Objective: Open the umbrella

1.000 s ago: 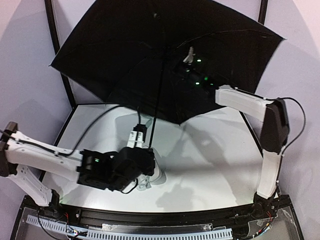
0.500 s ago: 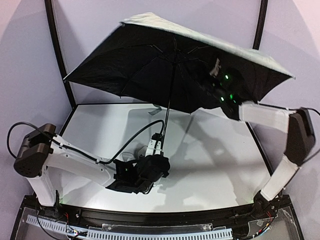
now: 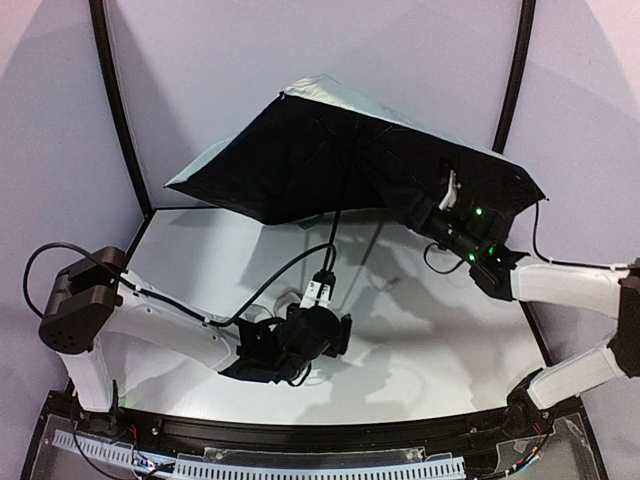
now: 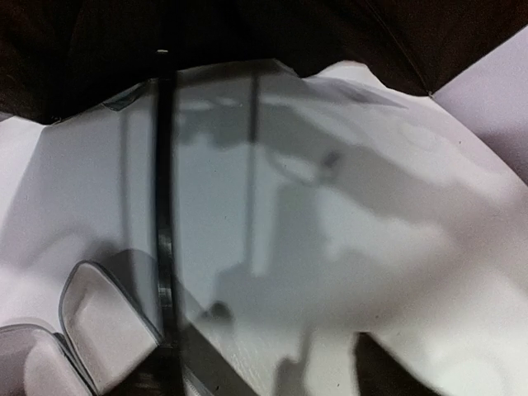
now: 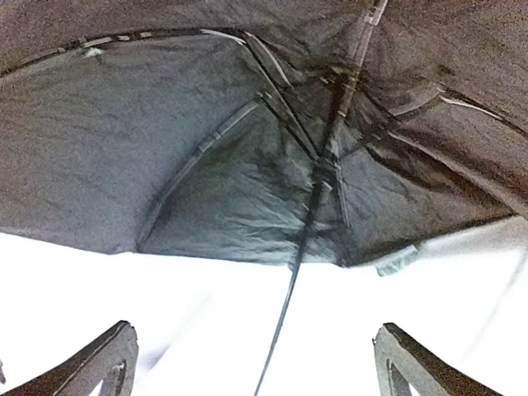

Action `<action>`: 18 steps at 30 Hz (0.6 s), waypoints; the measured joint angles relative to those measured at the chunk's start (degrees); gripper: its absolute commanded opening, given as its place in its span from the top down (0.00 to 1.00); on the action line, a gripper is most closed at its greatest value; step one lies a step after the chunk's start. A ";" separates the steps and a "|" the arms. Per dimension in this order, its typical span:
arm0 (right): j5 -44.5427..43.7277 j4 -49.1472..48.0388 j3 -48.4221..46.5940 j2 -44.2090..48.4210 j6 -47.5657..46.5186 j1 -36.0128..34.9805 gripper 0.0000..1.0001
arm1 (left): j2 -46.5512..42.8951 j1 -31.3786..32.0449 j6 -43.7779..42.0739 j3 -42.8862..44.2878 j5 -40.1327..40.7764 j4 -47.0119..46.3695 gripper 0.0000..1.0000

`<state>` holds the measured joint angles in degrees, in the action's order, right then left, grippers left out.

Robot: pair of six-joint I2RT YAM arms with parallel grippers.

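The umbrella [image 3: 330, 160] is spread open and tilted, with black lining facing me and a pale mint edge on top. Its thin black shaft [image 3: 331, 240] slants down to my left gripper [image 3: 320, 290] over the middle of the table. In the left wrist view the shaft [image 4: 165, 206] runs right beside the left finger while the left gripper [image 4: 276, 346] stands open with bare table between its fingers. My right gripper [image 3: 448, 195] sits under the canopy's right side. In its wrist view the right gripper [image 5: 252, 338] is wide open, facing lining [image 5: 231, 148] and shaft [image 5: 289, 289].
A pale two-shell hard case [image 4: 103, 326] lies on the white table [image 3: 430, 330] just left of the shaft. Black frame posts [image 3: 115, 110] [image 3: 510, 80] rise at the back against the walls. A black cable [image 3: 270, 280] loops over the left arm.
The canopy has sunk and tipped down toward the right. The right arm has dropped low and its gripper has opened. The left gripper, shut a moment ago, now stands open.
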<state>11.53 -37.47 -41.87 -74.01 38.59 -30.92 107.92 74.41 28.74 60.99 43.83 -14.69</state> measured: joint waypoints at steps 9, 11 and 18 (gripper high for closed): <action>-2.72 11.88 5.94 9.05 -5.20 -1.35 0.01 | -4.53 0.00 3.33 1.55 1.35 11.97 0.01; -2.41 13.52 8.21 11.32 -5.64 -1.35 0.01 | -6.77 0.00 4.56 1.95 2.17 15.56 0.01; 0.03 21.95 15.92 19.69 -8.09 -1.39 0.01 | -21.97 0.00 10.50 -3.28 5.06 24.67 0.01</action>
<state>11.56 -15.52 -25.94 -54.32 30.51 -32.32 85.95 74.41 39.24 57.71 48.89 9.98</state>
